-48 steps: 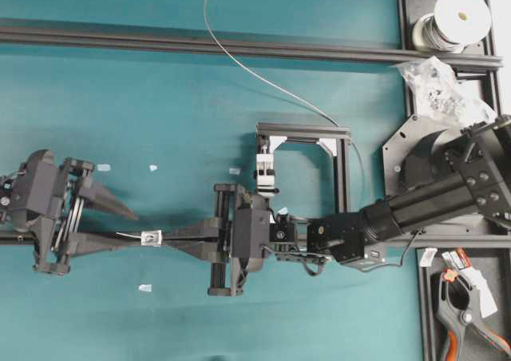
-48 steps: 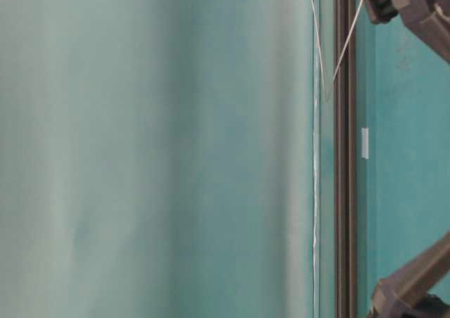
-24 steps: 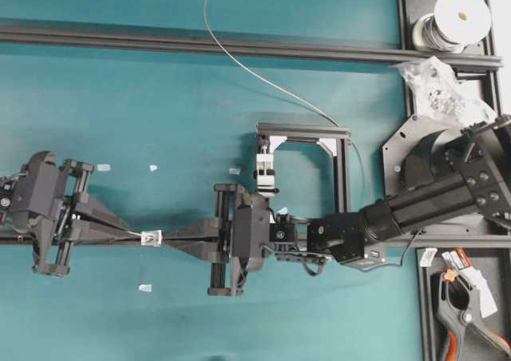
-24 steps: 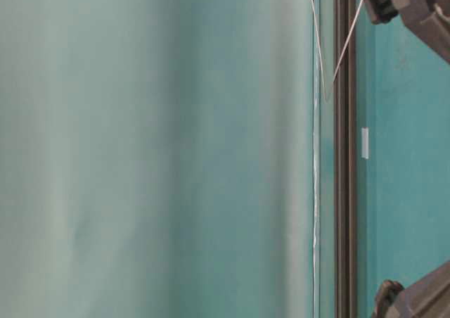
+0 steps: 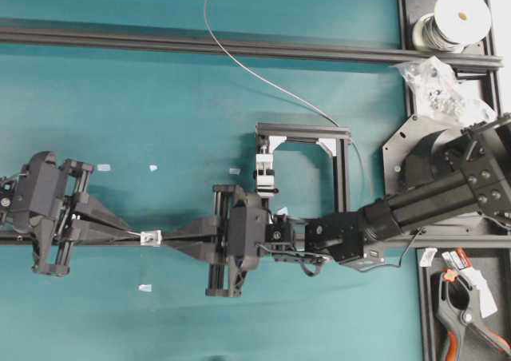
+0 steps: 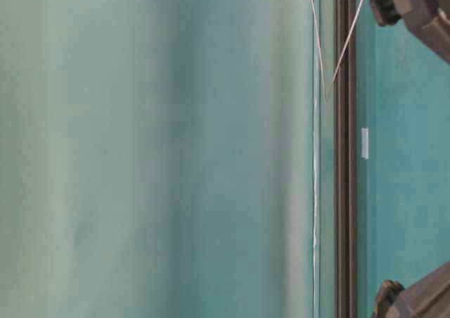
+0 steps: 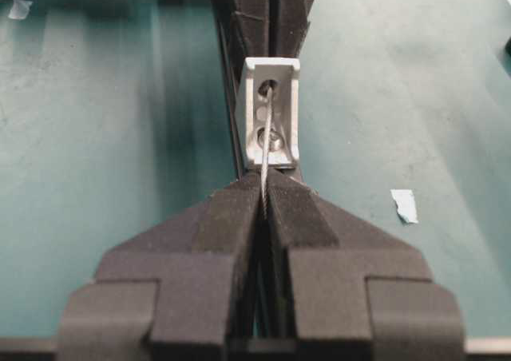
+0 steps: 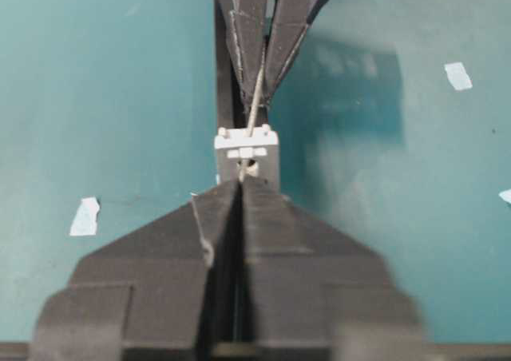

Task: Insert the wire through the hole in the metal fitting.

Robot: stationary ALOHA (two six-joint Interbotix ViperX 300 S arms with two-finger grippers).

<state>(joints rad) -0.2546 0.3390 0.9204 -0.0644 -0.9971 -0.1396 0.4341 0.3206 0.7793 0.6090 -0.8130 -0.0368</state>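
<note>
Overhead, the left tool (image 5: 120, 229) and right tool (image 5: 172, 235) meet tip to tip over a dark rail near the table's (image 5: 160, 113) front-left part, with the fitting (image 5: 148, 237) between them. The wire (image 5: 239, 61) curves in from the table's far edge towards a black frame (image 5: 303, 129); a spool (image 5: 455, 17) sits at the far right corner.

At table level, only blurred teal cloth, a rail, thin wire lines and dark parts of the tools at the right edge show.

From the left wrist, the left tool (image 7: 263, 193) is clamped together on the wire (image 7: 265, 161), which runs into the hole (image 7: 267, 87) of the fitting (image 7: 271, 113).

From the right wrist, the right tool (image 8: 241, 187) has its fingers slightly apart just behind the fitting (image 8: 246, 155); whether it grips anything cannot be told. The wire (image 8: 255, 105) leads on to the left tool beyond.
</note>
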